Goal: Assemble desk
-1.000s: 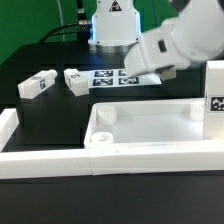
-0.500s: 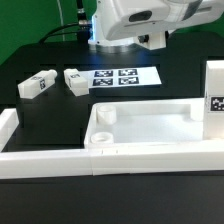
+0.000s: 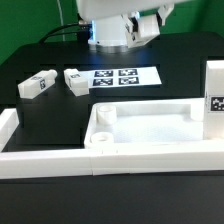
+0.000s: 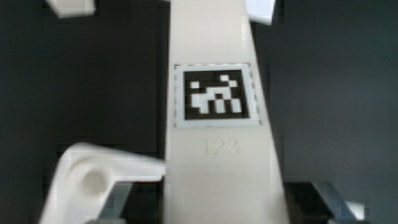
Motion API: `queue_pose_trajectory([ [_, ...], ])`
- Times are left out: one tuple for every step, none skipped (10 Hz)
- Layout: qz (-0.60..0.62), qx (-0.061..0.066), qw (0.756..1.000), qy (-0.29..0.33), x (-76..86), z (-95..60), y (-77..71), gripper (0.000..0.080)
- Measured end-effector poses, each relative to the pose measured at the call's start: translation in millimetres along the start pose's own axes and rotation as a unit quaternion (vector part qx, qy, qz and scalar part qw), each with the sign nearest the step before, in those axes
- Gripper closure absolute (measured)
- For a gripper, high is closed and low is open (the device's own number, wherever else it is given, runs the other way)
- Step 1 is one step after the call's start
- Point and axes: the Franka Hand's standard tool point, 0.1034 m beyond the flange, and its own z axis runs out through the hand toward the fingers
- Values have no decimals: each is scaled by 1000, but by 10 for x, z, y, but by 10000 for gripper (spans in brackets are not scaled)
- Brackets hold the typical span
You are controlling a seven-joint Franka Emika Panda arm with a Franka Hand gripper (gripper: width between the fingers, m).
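Fingers [image 4: 128, 203] were closed: in the wrist view two dark tips sat one on each side of a long white leg, holding it between them. Exterior view had the arm [image 3: 112, 22] high at the back, well clear of every other part, holding a white leg.

Desk top [image 3: 150, 127] lay flat on the black surface [image 3: 60, 115], open side up, in the middle toward the exterior view's right. Two round corner sockets [image 3: 104, 114] showed at its end on the exterior view's left.

One leg [image 3: 214, 95] stood upright at the desk top's end on the exterior view's right, tag facing the camera. Couldn't tell whether it was seated in a socket or just beside the rim.

Two more legs lay on their sides near each other, well apart from the desk top: one [image 3: 35, 85] farther to the exterior view's left, the other [image 3: 75, 80] just beside the marker board [image 3: 126, 76].

White border rail [image 3: 45, 163] ran along the front, close to the desk top's near rim.

Wrist view: the white leg carried a tag [image 4: 214, 95], with a round socket [image 4: 86, 178] beside it.
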Motion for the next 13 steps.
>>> queue_pose_trajectory([
  [-1, -8, 999, 46, 76, -19, 15, 509],
  [1, -12, 996, 83, 76, -20, 32, 509],
  [3, -17, 993, 116, 82, -36, 51, 509],
  [5, -21, 989, 149, 107, -49, 70, 509],
  [5, -21, 985, 169, 135, -58, 85, 509],
  [7, -6, 982, 191, 229, -116, 107, 509],
  [13, 6, 978, 207, 319, -305, 139, 509],
  [21, 13, 973, 228, 445, -512, 188, 509],
  [29, 16, 967, 254, 542, -639, 241, 509],
  [33, 7, 957, 287, 626, -766, 316, 509],
  [32, -6, 945, 324, 687, -846, 347, 509],
  [37, -15, 936, 350, 682, -819, 382, 509],
  [40, -21, 931, 363, 678, -799, 413, 509],
])
